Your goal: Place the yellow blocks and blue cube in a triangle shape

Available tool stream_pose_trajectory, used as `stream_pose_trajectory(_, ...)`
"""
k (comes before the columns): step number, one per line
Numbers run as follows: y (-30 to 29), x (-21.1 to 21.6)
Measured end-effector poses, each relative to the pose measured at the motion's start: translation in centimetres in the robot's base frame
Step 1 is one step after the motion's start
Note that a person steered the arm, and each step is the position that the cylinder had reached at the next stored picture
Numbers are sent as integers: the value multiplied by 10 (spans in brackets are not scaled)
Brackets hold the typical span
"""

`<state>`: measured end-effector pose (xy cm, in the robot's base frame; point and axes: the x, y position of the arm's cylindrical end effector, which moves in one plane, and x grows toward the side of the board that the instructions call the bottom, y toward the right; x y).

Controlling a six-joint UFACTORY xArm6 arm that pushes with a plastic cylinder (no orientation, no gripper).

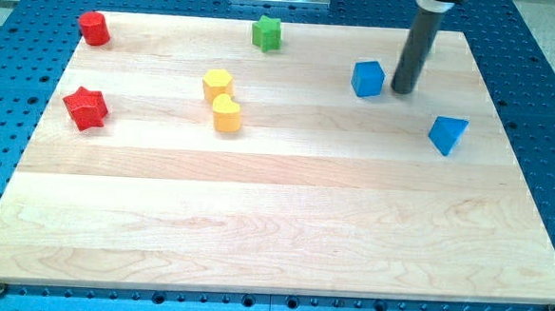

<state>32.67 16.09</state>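
Observation:
A blue cube (pixel 367 78) sits at the upper right of the wooden board. My tip (pixel 403 90) stands just to the cube's right, a small gap apart. Two yellow blocks sit left of centre and touch each other: a yellow hexagon (pixel 218 82) above and a yellow heart-like block (pixel 226 114) just below it. The cube lies well to the right of the yellow pair.
A blue triangular block (pixel 447 134) lies at the right, below my tip. A green star (pixel 267 32) is near the top edge. A red block (pixel 94 28) sits at the top left and a red star (pixel 86 107) at the left. The board (pixel 273 231) rests on a blue perforated table.

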Motion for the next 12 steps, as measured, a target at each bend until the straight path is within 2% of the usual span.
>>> stream_pose_trajectory(1, -38, -14)
stream_pose_trajectory(2, -89, 3)
stream_pose_trajectory(3, -101, 66)
stream_pose_trajectory(5, -82, 15)
stream_pose_trajectory(6, -125, 15)
stream_pose_trajectory(8, -89, -40)
stream_pose_trajectory(9, -128, -40)
stream_pose_trajectory(11, -202, 67)
stream_pose_trajectory(12, -191, 38)
